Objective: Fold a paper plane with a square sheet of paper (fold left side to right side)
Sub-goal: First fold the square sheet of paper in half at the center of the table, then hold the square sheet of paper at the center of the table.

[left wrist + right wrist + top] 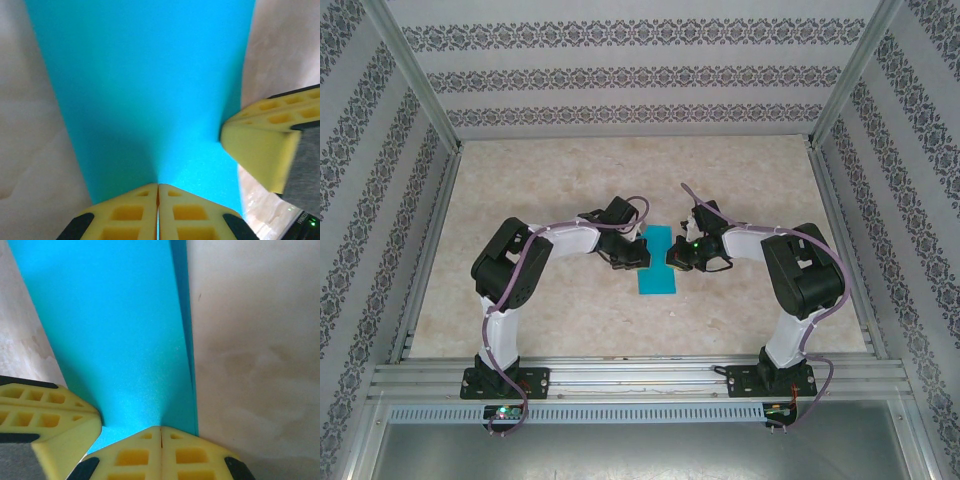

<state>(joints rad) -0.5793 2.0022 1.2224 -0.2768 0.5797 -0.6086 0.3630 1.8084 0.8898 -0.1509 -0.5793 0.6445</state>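
Looking down from above, we see the sheet of paper (pixel 657 274) lying flat on the pale desk (pixel 560 180). It is folded into a narrow turquoise strip that runs away from the arm bases. Everything else we place against that sheet.

The left tool (pixel 638 252) comes in at the sheet's left edge and the right tool (pixel 673 256) at its right edge. They face each other across the strip, close together, with blue showing between them.

From the left wrist, we see the left tool (pixel 158 192) with its two yellow fingers pressed together. The sheet (pixel 145 75) bends up into the seam between them, its shading converging at that point, so we take this tool to be pinching the sheet's edge. On the far side of the sheet, the right tool (pixel 260 150) sits with its yellow tip on the blue near that edge.

From the right wrist, we see the right tool (pixel 161 435) closed to nothing, fingertips meeting on the near edge of the sheet (pixel 110 330). We cannot make out any paper between them. A darker second layer shows as a thin band along one long side of the sheet, and beyond it lies bare desk. At the sheet's other side, the left tool (pixel 55 415) touches the blue.
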